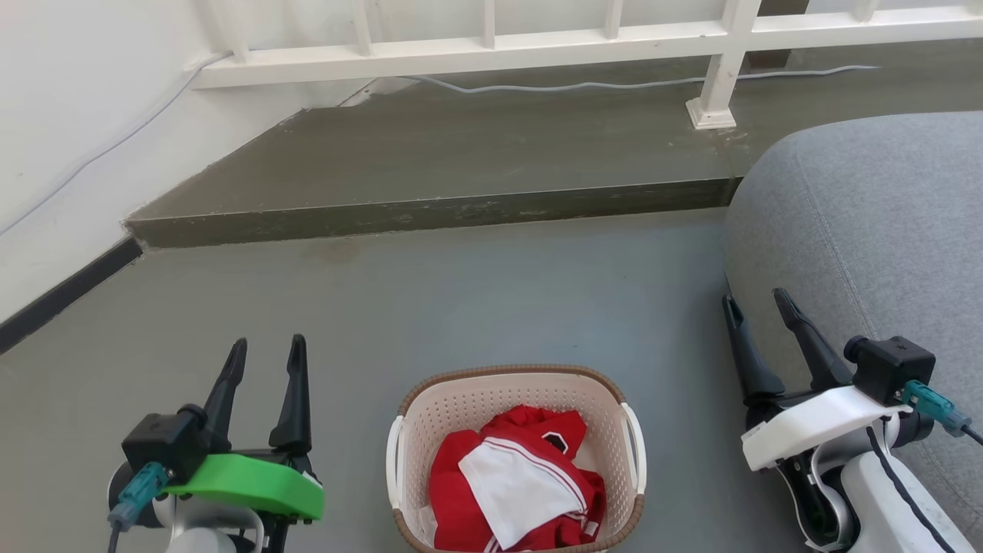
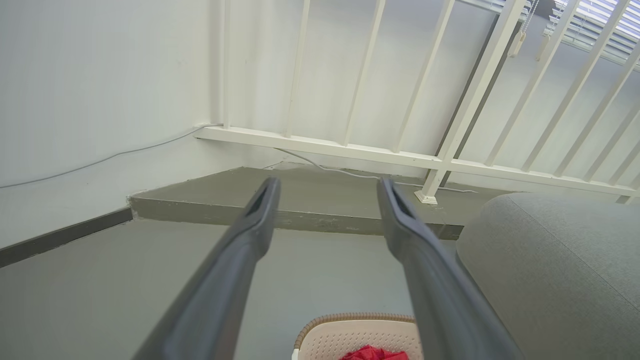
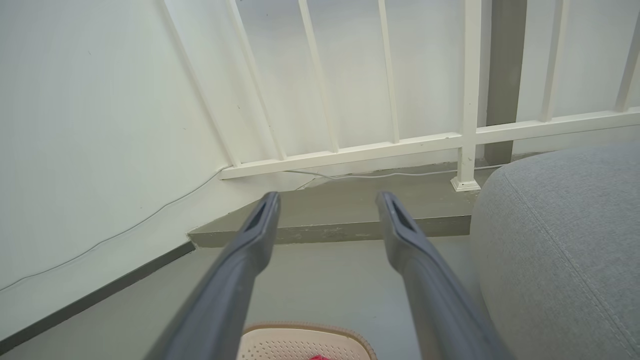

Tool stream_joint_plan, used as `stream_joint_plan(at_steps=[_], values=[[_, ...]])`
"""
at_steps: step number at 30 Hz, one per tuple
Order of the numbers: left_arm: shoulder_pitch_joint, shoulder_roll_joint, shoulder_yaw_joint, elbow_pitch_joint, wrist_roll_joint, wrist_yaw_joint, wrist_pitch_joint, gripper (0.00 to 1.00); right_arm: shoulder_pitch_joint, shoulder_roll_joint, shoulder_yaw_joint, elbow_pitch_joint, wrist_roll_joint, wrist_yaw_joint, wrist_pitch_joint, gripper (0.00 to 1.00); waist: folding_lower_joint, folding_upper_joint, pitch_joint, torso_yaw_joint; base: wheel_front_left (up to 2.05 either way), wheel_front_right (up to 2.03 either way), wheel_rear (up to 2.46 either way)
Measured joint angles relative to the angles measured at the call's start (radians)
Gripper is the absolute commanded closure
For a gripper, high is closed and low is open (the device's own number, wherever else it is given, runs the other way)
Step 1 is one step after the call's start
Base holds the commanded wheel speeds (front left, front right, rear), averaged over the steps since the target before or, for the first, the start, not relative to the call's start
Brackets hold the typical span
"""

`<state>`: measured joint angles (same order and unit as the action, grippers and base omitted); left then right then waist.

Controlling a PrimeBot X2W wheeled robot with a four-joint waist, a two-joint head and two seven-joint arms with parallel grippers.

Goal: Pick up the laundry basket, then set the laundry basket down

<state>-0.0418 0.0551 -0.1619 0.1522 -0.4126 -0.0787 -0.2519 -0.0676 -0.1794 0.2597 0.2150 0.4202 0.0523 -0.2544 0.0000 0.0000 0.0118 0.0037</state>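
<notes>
The laundry basket (image 1: 607,407) stands on the grey floor at the bottom centre of the head view: cream perforated walls, brown woven-look rim, white side handles. Red and white clothes (image 1: 514,480) lie inside it. My left gripper (image 1: 265,349) hovers to the basket's left, open and holding nothing. Open and empty too, my right gripper (image 1: 756,303) is off the basket's right side, beside the grey cushion. The basket's far rim (image 2: 355,320) peeks in at the bottom of the left wrist view between the fingers (image 2: 250,235), and its rim (image 3: 305,332) shows low in the right wrist view.
A raised dark step (image 1: 430,211) crosses the floor ahead, with a white railing (image 1: 491,46) and a cable behind it. A large grey cushion (image 1: 868,230) fills the right side. A white wall with a dark baseboard (image 1: 61,292) runs along the left.
</notes>
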Motion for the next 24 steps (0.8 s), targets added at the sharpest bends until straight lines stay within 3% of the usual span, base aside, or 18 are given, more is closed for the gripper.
stream_joint_plan(at_steps=[24], values=[[0.025, -0.006, 0.020, -0.009, 0.044, -0.009, 0.000, 0.00, 0.037, 0.027, -0.048, -0.016, -0.061, 0.018, 0.000, 0.00, 0.0000, 0.0000, 0.006, -0.006, 0.00, 0.00, 0.00]])
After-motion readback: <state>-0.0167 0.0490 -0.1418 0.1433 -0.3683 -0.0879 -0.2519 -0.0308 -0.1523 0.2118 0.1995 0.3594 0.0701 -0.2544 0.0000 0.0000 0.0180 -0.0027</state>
